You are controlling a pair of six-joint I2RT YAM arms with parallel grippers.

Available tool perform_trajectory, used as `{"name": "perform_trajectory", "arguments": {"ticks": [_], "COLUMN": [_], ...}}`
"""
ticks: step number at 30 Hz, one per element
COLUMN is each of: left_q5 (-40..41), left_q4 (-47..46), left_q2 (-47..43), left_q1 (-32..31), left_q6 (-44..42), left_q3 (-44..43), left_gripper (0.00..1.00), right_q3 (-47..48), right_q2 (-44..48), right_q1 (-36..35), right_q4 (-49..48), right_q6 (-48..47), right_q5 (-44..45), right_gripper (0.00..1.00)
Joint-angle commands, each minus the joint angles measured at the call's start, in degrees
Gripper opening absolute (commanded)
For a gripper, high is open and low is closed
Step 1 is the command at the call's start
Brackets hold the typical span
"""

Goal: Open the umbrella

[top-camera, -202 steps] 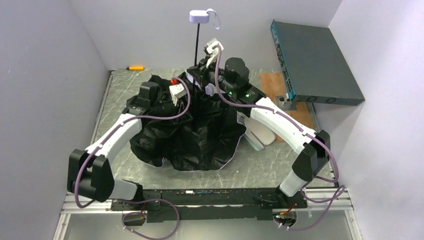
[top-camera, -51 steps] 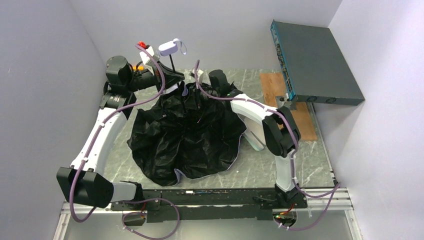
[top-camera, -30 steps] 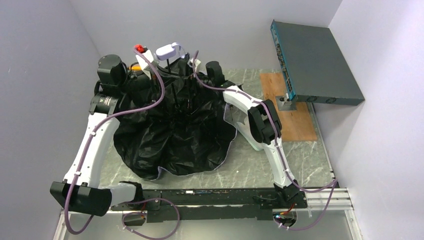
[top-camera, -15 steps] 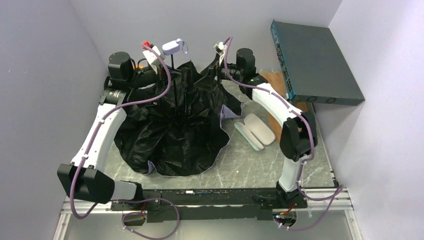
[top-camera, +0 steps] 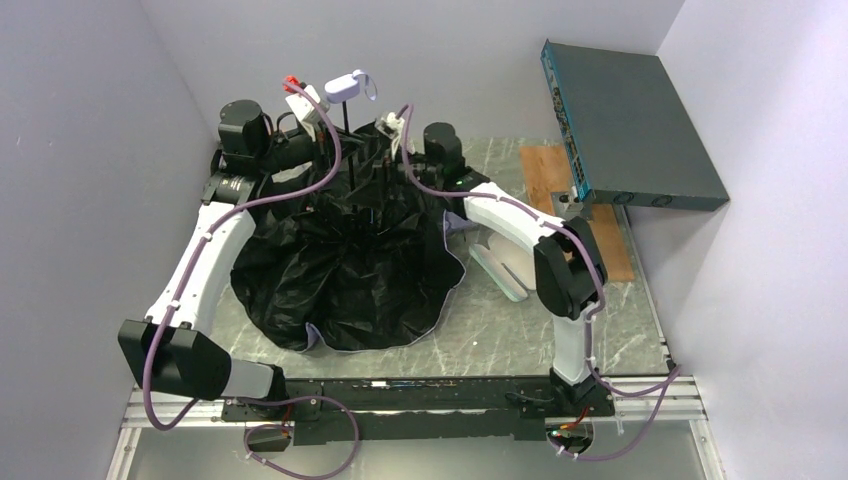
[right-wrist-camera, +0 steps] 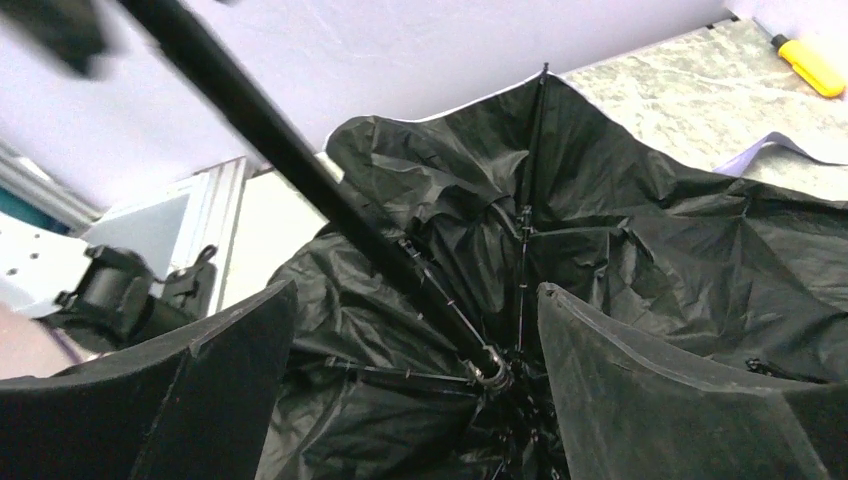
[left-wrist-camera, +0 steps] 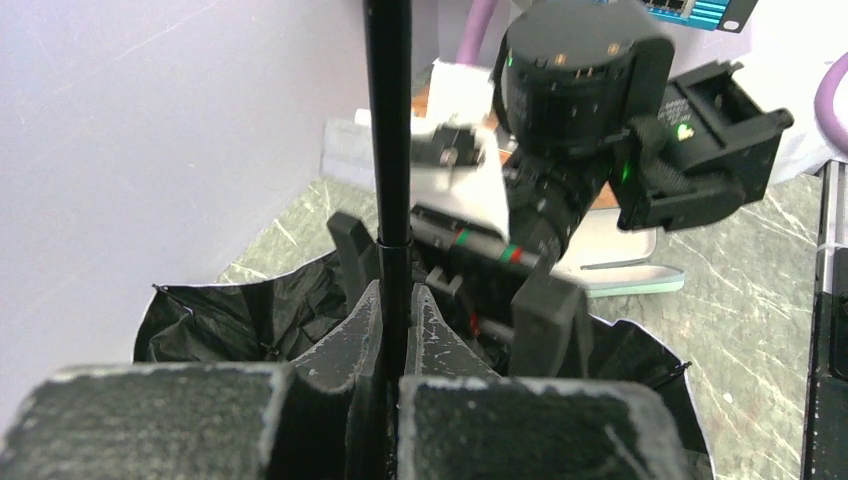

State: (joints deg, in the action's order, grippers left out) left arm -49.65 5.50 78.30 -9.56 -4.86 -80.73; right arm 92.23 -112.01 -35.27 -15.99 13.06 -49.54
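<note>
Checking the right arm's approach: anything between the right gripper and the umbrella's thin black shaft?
Nothing visible. The open right gripper faces the thin black shaft of the black-lined lavender folding umbrella with only air between; the left gripper clamps it nearer the handle.

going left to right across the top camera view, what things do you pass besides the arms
umbrella → mint-green case → blue-grey box

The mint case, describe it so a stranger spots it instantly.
Find the black umbrella spread over the marble table. Beside its right edge, partly under the right arm, lies the case: flat, oval, pale mint, unlike the black fabric and brown board.
</note>
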Motion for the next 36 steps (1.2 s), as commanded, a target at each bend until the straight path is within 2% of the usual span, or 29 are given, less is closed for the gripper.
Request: {"name": "perform_trajectory", "arguments": {"ticks": [1, 4, 10, 11, 12, 13, 14, 15, 18, 19, 22, 24, 25, 27, 29, 34, 36], "left_q5": [-2.1, -2.6, -3.2, -3.0, -2.9, -2.4, -1.4, 0.7, 5.5, 7.6, 10.6, 10.2, 8.6, 5.7, 5.6, 4.8, 4.5], "left_q4": [-3.8, -3.0, -3.4, -2.8, -1.8, -0.9, -0.4, -0.4, -4.3, -6.9, -14.7, -13.7, -11.2, -6.3, -3.4, -4.0, -4.8], "left_q2": [-0.7, -0.3, 0.4, 0.7, 0.9, 0.9, 0.6, -0.1, -3.7, -5.3, -10.0, -11.8, -12.1, -12.0, -11.3, -7.7, -5.7], "left_q1": [-0.2, -0.2, -0.2, -0.2, -0.1, -0.1, 0.0, 0.4, 3.0, 4.4, 9.1, 11.5, 11.6, 11.5, 11.2, 9.9, 7.4], "left_q6": [2.9, 3.2, 6.0, 6.4, 5.9, 5.6, 4.1, 3.6, 7.6, 9.8, 12.8, 9.3, 4.8, -3.7, -7.8, -9.4, -9.8], "left_q3": [-1.7, -2.2, -2.2, -2.5, -3.0, -3.4, -3.4, -3.0, 2.1, 3.6, 13.4, 17.2, 18.2, 19.7, 20.8, 19.5, 18.3], "left_gripper": [0.00, 0.00, 0.00, 0.06, 0.21, 0.37, 0.57, 0.69, 0.84, 0.86, 0.84, 0.80, 0.75, 0.67, 0.64, 0.62, 0.62], "right_q3": [3.6, 4.5, 7.5, 8.2, 8.3, 8.1, 7.7, 7.3, 5.9, 5.8, 6.4, 7.2, 7.6, 8.3, 9.1, 10.7, 10.9], "right_q2": [-1.8, -3.2, -5.9, -6.2, -6.2, -5.9, -5.6, -5.3, -4.3, -4.2, -4.2, -4.2, -4.2, -3.9, -3.6, -2.6, -2.3], "right_q1": [-1.8, -2.3, -2.5, -2.5, -2.5, -2.5, -2.5, -2.4, -1.9, -1.7, -1.4, -1.4, -1.4, -1.4, -1.4, -1.6, -1.8], "right_q4": [-3.6, -4.2, -4.2, -4.1, -4.4, -5.1, -5.9, -6.7, -10.0, -10.7, -11.6, -12.2, -12.5, -13.0, -13.4, -13.0, -13.0], "right_q6": [-4.2, -4.8, -5.0, -4.8, -4.5, -4.1, -3.7, -3.3, -1.4, -0.4, 0.5, 1.0, 1.5, 2.3, 3.2, 4.5, 4.6], "right_q5": [6.6, 9.5, 15.8, 15.8, 15.8, 16.1, 16.4, 16.6, 17.5, 17.7, 18.2, 18.9, 19.1, 19.8, 20.1, 20.2, 20.2], "right_gripper": [0.86, 0.75, 0.28, 0.17, 0.05, 0.00, 0.00, 0.00, 0.00, 0.00, 0.00, 0.00, 0.00, 0.00, 0.00, 0.00, 0.00]}}
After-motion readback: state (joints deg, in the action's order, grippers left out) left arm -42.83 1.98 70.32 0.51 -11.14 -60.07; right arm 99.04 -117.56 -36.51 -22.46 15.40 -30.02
